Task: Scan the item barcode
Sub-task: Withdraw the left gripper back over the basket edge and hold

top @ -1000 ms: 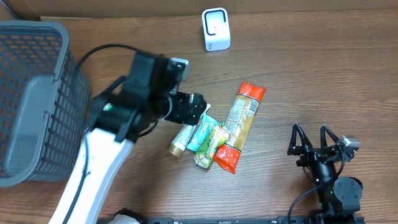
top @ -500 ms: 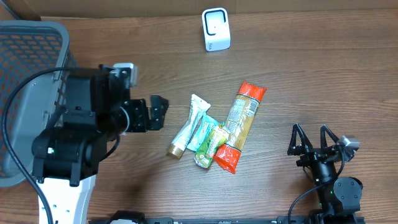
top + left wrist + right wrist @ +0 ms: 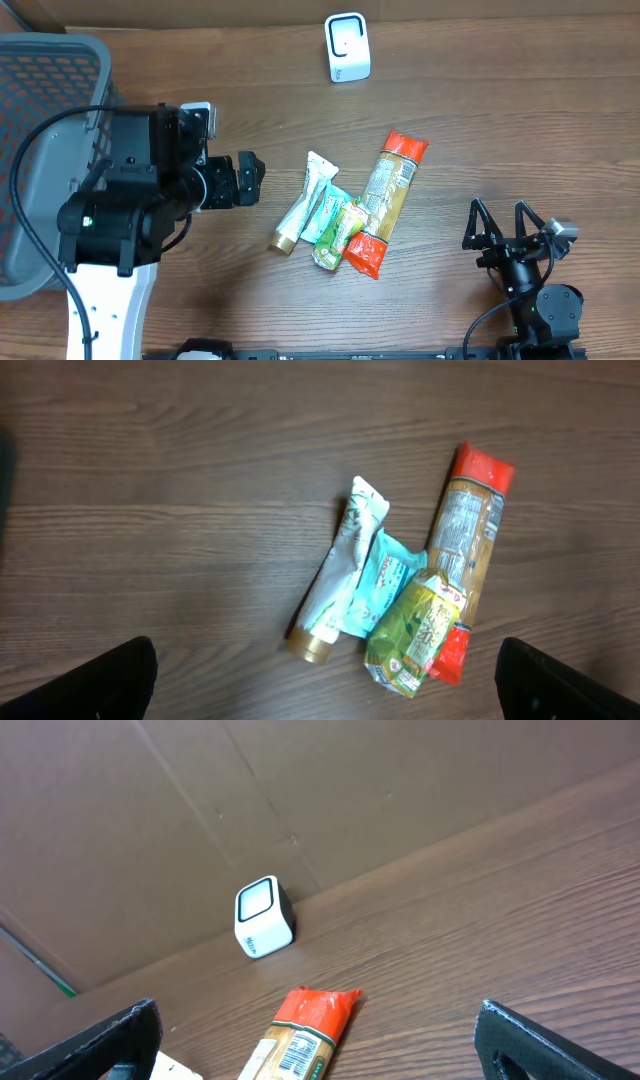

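- The left gripper (image 3: 250, 178) has drawn back to the left from the pile of packets it was over a second ago. It now hangs above bare wooden table (image 3: 500, 120), between the grey mesh basket (image 3: 50, 150) and the pile. The packets lie where they did.
- Its jaws stand wide apart and hold nothing.
- The pile sits mid-table. A white tube with a gold cap (image 3: 298, 212) lies on the left, with a teal packet (image 3: 326, 213) touching its right side. A green packet (image 3: 340, 233) overlaps the teal one's lower end.
- A long packet with orange-red ends (image 3: 388, 198) lies tilted on the right of the pile, touching the green packet. The right wrist view shows a barcode on its upturned face.
- The white barcode scanner (image 3: 347, 47) stands upright near the far edge, well apart from the pile.
- The right gripper (image 3: 500, 225) sits at the table's near right, its fingers spread and empty, well apart from the packets.
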